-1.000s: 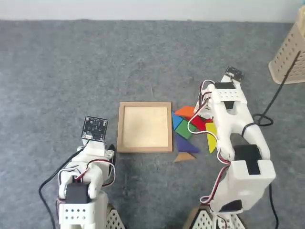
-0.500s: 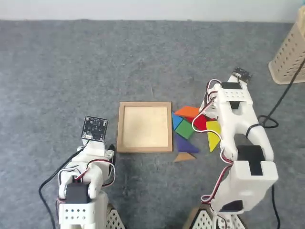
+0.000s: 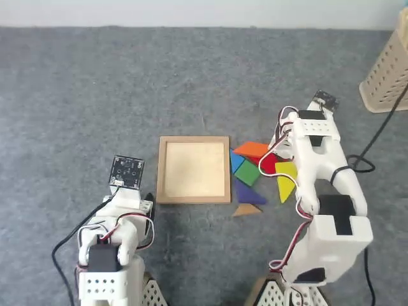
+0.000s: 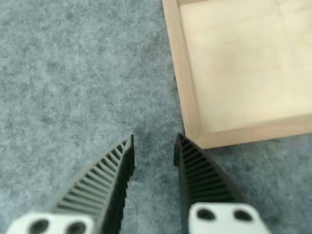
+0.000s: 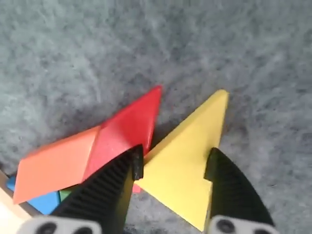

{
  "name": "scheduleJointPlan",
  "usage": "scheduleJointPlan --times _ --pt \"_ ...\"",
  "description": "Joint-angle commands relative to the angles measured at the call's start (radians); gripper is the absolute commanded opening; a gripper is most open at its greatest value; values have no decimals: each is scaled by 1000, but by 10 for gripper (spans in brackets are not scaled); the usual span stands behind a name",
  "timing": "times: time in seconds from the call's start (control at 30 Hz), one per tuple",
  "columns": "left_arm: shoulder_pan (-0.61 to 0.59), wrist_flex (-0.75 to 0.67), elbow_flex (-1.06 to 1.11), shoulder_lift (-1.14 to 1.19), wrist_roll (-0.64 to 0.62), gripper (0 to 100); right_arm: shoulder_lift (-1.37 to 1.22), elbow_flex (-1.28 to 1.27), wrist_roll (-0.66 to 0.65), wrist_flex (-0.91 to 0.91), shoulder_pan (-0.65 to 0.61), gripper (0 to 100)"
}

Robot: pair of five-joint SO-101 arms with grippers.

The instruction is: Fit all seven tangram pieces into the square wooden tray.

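Note:
The square wooden tray (image 3: 194, 138) lies with nothing in it, mid-table. Just to its right sits a cluster of tangram pieces: orange (image 3: 250, 148), blue (image 3: 235, 162), green (image 3: 247, 173), red (image 3: 268, 165), yellow (image 3: 285, 179), purple (image 3: 246, 191) and a small tan triangle (image 3: 246, 210). My right gripper (image 5: 174, 163) is open low over the cluster, one finger on each side of the yellow triangle (image 5: 185, 161), with the red piece (image 5: 126, 134) and orange piece (image 5: 58, 163) beside it. My left gripper (image 4: 153, 148) is open over the carpet at the tray's near-left corner (image 4: 195, 136).
Grey carpet covers the table. A wicker basket (image 3: 389, 70) stands at the far right edge, with a black cable (image 3: 370, 131) running from it toward the right arm (image 3: 315, 150).
The right arm has shifted a little to the right over the pieces, uncovering more of the red and yellow triangles. The left arm has not moved.

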State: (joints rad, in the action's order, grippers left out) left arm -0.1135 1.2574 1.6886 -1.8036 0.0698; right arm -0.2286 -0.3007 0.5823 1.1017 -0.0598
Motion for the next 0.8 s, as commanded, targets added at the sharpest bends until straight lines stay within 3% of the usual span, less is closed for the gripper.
scheduleJointPlan --times 0.0,0.27,0.47,0.77 --pt "0 5 -4 -15 -8 133 7 -3 0 8 5 165" --pt "0 5 -4 -15 -8 133 7 -3 -37 8 5 154" --pt "0 5 -4 -15 -8 133 18 -54 -172 -71 2 43" --pt "0 5 -4 -15 -8 133 18 -57 -181 -77 4 37"
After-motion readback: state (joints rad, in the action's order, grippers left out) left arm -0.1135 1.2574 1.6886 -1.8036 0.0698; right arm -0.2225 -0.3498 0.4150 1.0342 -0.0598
